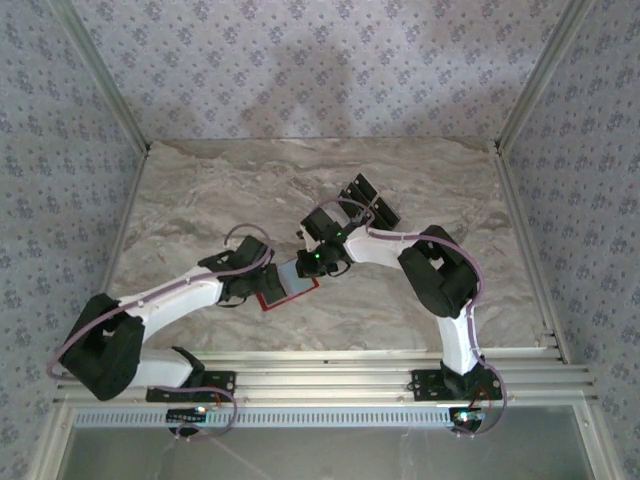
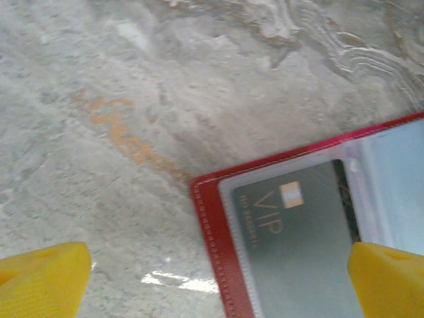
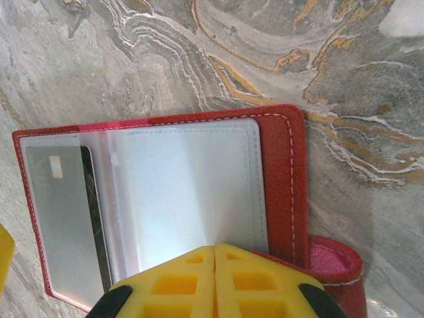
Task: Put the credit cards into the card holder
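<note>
Top external shows the red card holder lying open on the marble tabletop between the two arms, with a few loose black credit cards fanned out further back, well apart from it. Left wrist has the left hand spread wide, its yellow fingers either side of the holder's corner, and one card (VIP printed on it) already sits in a clear sleeve. Right wrist has the right hand with its fingers squeezed together over the holder's near edge, the snap tab just beside it.
</note>
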